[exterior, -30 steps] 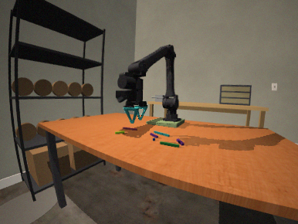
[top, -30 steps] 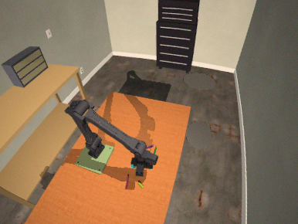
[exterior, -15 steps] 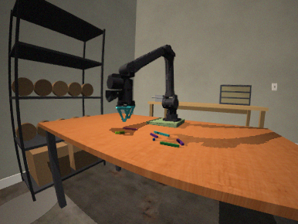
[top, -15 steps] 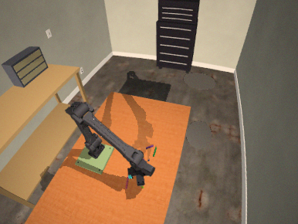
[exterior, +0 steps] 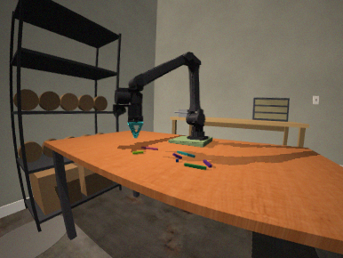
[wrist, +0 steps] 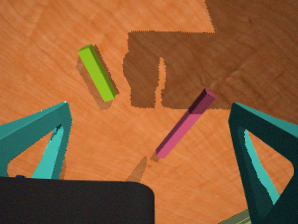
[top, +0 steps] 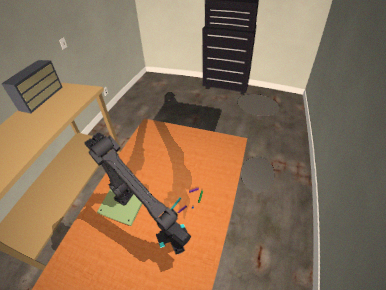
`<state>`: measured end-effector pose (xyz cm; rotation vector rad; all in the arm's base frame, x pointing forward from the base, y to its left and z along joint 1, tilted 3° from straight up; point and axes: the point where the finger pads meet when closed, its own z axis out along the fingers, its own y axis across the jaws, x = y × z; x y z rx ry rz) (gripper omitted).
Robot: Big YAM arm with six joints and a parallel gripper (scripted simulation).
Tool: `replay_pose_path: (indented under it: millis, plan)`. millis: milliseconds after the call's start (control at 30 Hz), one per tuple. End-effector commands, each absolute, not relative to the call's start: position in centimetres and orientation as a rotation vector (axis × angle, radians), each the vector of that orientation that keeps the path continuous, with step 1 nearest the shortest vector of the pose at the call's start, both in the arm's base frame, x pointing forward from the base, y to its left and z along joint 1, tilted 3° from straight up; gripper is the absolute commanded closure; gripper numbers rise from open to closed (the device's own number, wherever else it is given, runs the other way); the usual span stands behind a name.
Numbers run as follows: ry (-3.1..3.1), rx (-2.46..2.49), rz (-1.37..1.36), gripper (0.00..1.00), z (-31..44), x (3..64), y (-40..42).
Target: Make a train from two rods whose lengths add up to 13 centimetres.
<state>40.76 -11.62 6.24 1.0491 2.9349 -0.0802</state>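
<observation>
My gripper (top: pixel 172 238) (exterior: pixel 135 133) (wrist: pixel 150 111) is open and empty. It hangs a little above the orange table (top: pixel 210 150) (exterior: pixel 267 191), near its front left part. Straight below it lie a short lime rod (wrist: pixel 97 72) (exterior: pixel 138 152) and a longer pink rod (wrist: pixel 186 123) (exterior: pixel 150 148), apart from each other and at an angle. In the top view the arm hides both. Farther along lie a green rod (top: pixel 200 196) (exterior: pixel 195 166), a turquoise rod (top: pixel 175 203) (exterior: pixel 186 154), two purple rods (top: pixel 193 190) (top: pixel 182 209) (exterior: pixel 207 163) (exterior: pixel 176 156) and a small blue rod (top: pixel 193 206) (exterior: pixel 177 160), all loose and spread out.
The arm stands on a pale green base plate (top: pixel 115 212) (exterior: pixel 187 141) on the table. A wooden bench (top: pixel 30 130) with a small drawer box (top: pixel 32 85) stands beside the table. A dark shelf rack (exterior: pixel 58 111) stands beyond the table's end.
</observation>
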Motion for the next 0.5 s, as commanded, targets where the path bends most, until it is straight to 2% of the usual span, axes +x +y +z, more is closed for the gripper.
replay_pose_path:
  millis: [0, 467]
  plan:
    - [2.969, 0.933, -0.079, 0.0, 6.5, 41.67, -10.92]
    - [2.959, 0.959, -0.08, 0.0, 6.56, 41.53, -11.47]
